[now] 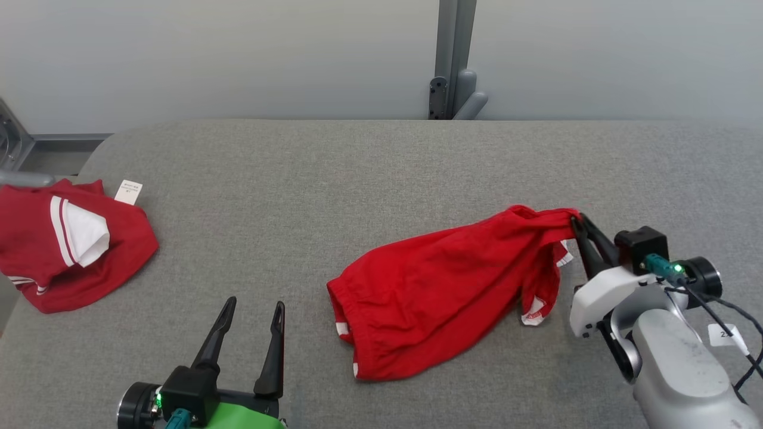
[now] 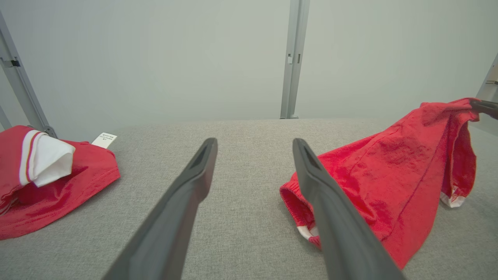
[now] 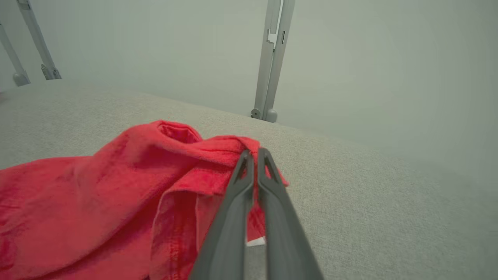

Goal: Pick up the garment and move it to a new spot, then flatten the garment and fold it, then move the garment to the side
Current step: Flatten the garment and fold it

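Center-right of frame: garment, mostly on tabletop, upper corner clenched in right hand. Lower left: left hand, released. Risk: small pinch may slip on lift; cloth drags, bunches.

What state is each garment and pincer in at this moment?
red garment, one edge lifted, the rest draped crumpled on the grey table.
right pincer, shut on the red garment's lifted edge.
left pincer, open, holding nothing.
red-and-white garment, bunched at the table's left edge, apart from both pincers.
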Motion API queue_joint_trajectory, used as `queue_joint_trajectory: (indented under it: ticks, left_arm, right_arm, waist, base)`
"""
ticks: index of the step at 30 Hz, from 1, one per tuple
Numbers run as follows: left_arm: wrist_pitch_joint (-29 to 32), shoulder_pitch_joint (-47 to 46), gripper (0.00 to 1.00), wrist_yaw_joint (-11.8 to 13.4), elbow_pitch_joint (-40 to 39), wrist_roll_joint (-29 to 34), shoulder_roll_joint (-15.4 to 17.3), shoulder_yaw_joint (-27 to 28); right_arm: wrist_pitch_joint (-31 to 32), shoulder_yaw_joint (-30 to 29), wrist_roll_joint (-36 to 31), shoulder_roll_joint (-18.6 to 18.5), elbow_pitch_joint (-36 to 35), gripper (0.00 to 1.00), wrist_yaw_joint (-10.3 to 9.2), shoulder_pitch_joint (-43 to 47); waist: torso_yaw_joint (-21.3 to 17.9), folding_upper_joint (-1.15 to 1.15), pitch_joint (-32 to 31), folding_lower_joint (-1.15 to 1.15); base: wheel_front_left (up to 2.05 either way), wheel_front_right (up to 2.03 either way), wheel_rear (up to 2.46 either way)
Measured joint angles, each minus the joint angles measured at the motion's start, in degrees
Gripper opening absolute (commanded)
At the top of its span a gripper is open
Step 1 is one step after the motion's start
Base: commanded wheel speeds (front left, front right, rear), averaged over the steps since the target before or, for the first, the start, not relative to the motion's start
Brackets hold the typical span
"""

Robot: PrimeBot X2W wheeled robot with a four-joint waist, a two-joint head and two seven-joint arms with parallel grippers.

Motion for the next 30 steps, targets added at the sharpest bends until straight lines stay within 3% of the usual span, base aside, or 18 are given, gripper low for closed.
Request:
queue_joint_trajectory:
  ticks: [1, 2, 3, 4, 5, 12, 18, 30]
  left_arm:
    - [0.00, -0.09, 1.00, -0.05, 0.00, -0.05, 0.01, -0.23]
    - [0.00, -0.25, 1.00, -0.07, 0.00, -0.11, 0.01, -0.54]
    - [0.00, -0.44, 1.00, -0.14, 0.00, -0.14, 0.01, -0.91]
    - [0.00, -0.68, 1.00, -0.27, 0.07, -0.14, 0.01, -1.46]
    - [0.00, -0.93, 1.00, -0.30, 0.14, -0.18, 0.01, -2.07]
    - [0.00, -1.88, 1.00, -0.55, 3.37, -1.12, 0.14, -9.31]
    - [0.00, -5.31, 1.00, -0.65, 8.22, -3.96, 4.09, -20.89]
    - [0.01, -13.68, 1.00, -0.65, 23.41, -9.34, 3.11, -26.77]
  right_arm:
    - [0.00, -1.19, -0.34, -0.04, 1.03, 0.16, 0.00, -0.66]
    - [0.00, -2.27, -0.94, -0.08, 1.72, 0.17, 0.00, -1.40]
    - [0.00, -3.54, -1.72, -0.12, 2.13, 0.30, 0.01, -1.97]
    - [0.00, -4.98, -2.58, -0.16, 2.22, 0.73, 0.01, -2.37]
    - [0.00, -6.36, -3.60, -0.18, 1.89, 1.00, 0.00, -2.53]
    - [-0.01, -11.81, -9.83, 2.25, -7.71, 1.00, 0.00, -0.04]
    - [-0.01, -13.29, -10.13, 3.68, -14.90, 1.00, 0.00, 7.14]
    - [-0.01, -11.56, -9.09, 5.49, -23.62, 1.00, 0.00, 15.49]
  waist:
    - [0.00, 0.00, 0.14, 0.00]
    - [-0.01, 0.00, 0.30, 0.00]
    - [-0.02, 0.00, 0.46, 0.00]
    - [-0.04, 0.00, 0.64, 0.00]
    - [-0.06, 0.00, 0.81, 0.00]
    - [-0.49, 0.00, 2.06, 0.00]
    - [-1.10, 0.00, 3.43, 0.00]
    - [-4.86, 0.00, 4.49, 0.00]
  base:
    - [0.00, 0.00, 0.00]
    - [0.00, 0.00, 0.00]
    - [0.00, 0.00, 0.00]
    - [0.00, 0.00, 0.00]
    - [0.00, 0.00, 0.00]
    - [0.00, 0.00, 0.00]
    - [0.00, 0.00, 0.00]
    - [0.00, 0.00, 0.00]
